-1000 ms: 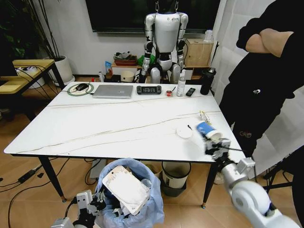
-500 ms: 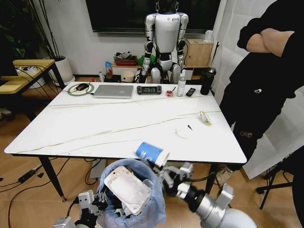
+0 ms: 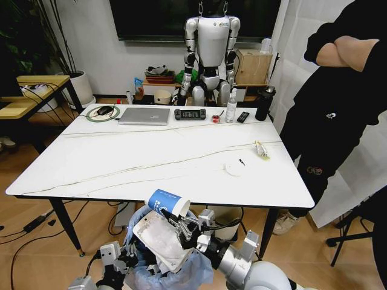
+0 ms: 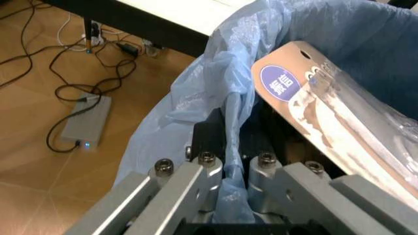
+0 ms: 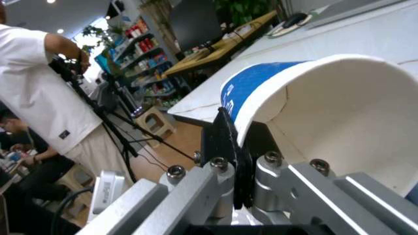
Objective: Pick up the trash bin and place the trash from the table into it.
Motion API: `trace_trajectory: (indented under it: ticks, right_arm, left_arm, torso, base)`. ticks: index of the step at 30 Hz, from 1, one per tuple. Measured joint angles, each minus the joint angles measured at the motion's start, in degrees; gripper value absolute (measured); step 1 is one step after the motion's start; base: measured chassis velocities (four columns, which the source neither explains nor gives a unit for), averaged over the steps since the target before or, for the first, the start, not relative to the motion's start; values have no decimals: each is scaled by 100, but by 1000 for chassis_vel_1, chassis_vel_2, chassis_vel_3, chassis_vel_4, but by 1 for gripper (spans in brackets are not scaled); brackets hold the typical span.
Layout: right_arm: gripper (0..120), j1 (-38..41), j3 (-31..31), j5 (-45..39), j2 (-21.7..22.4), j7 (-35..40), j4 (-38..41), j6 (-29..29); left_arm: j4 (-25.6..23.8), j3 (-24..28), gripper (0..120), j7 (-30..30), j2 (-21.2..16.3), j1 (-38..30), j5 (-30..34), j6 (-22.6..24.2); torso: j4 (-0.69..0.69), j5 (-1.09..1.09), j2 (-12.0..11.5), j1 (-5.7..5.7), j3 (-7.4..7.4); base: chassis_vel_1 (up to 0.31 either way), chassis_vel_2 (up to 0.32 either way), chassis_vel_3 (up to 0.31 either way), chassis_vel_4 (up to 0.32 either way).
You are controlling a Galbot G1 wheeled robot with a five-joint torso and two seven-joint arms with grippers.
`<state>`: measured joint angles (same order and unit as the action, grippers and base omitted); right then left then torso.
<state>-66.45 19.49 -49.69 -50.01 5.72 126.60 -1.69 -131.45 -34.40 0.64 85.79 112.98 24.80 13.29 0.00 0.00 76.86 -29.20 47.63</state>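
The trash bin [image 3: 181, 269], lined with a crinkled light-blue bag, hangs below the table's front edge with a clear wrapper and white card [image 3: 158, 238] sticking out of it. My left gripper [image 3: 116, 261] is shut on the bag-covered rim [image 4: 228, 161]. My right gripper [image 3: 181, 222] is shut on the rim of a blue-white paper cup [image 3: 166, 202], held tilted just above the bin's opening; the cup [image 5: 313, 112] looms large in the right wrist view. On the marble table [image 3: 121, 163] lie a white lid [image 3: 234, 168] and a small wrapper scrap [image 3: 261, 150].
A laptop [image 3: 144, 116], a controller [image 3: 189, 114], a spray bottle [image 3: 230, 107] and a black flask [image 3: 263, 103] line the table's far edge. A person in black [image 3: 329, 115] stands at the right. Another bin [image 3: 222, 225] sits under the table. Cables cross the floor [image 4: 78, 98].
My right arm has carried the cup from the table's right front corner toward me and leftward to just above the bin. The left gripper and bin have stayed put.
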Motion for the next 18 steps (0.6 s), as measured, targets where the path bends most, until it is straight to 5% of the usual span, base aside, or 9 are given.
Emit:
trace_trajectory:
  ticks: [14,18]
  right_arm:
    - [0,-193,233,240,-2,358,157,136]
    - [10,-249,204,349,-14,352,164,187]
  left_arm:
    - [-51,-23,0,-20,11,-3,-6,2]
    - [-66,-4,0,-20,25,0,1,8]
  torso:
    - [0,0,0,0,0]
    - [0,0,0,0,0]
  base:
    - [0,0,0,0]
    - [0,0,0,0]
